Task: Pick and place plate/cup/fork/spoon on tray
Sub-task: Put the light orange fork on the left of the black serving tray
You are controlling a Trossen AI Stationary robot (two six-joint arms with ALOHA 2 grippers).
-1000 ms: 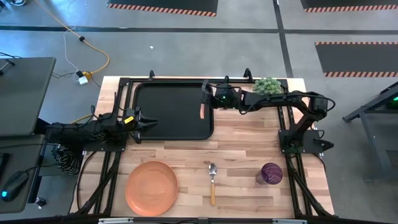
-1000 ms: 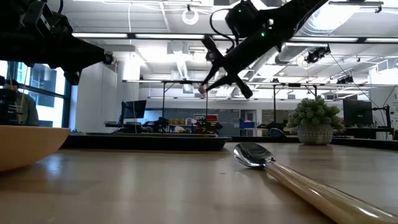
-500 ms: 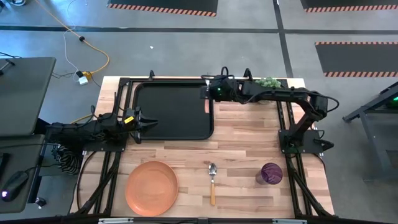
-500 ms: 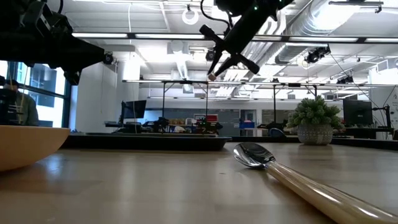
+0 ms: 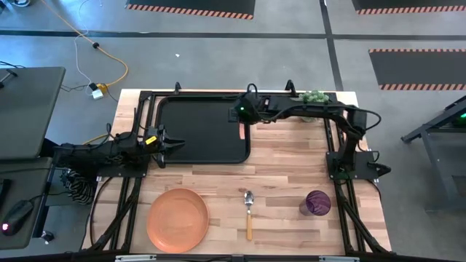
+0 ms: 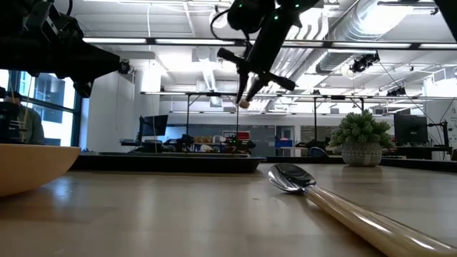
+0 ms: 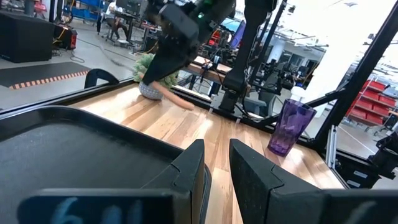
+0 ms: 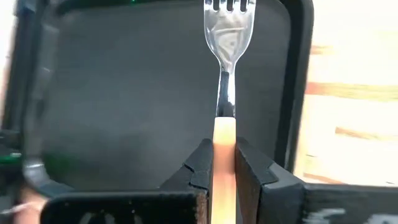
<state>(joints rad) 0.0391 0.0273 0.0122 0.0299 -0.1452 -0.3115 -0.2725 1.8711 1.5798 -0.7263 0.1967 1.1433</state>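
My right gripper (image 5: 242, 116) is shut on the fork (image 8: 228, 37), high above the right rim of the black tray (image 5: 204, 129); the fork has a silver tined head and a tan handle. My left gripper (image 5: 176, 145) is empty with a narrow gap between its fingers (image 7: 216, 158), and hovers over the tray's left near part. The orange plate (image 5: 177, 220), the spoon (image 5: 248, 211) and the purple cup (image 5: 317, 203) rest on the wooden table near its front edge. My right gripper pinches the fork's tan handle (image 8: 224, 134) between its two fingers, just behind the metal neck. The tined head sticks out past the fingertips over the tray. The handle's free end (image 6: 243, 103) hangs below the gripper. The fork is lifted clear.
A green bushy plant (image 5: 313, 96) in a pot stands at the table's far right corner. The arms' black frames run along both table sides. In the low view the spoon (image 6: 335, 203) lies close in front and the plate's rim (image 6: 28, 168) shows at the left.
My right gripper has kept the fork at about the same height and in nearly the same place. It has turned, so that the fork hangs more steeply. The fork stays in its hold.
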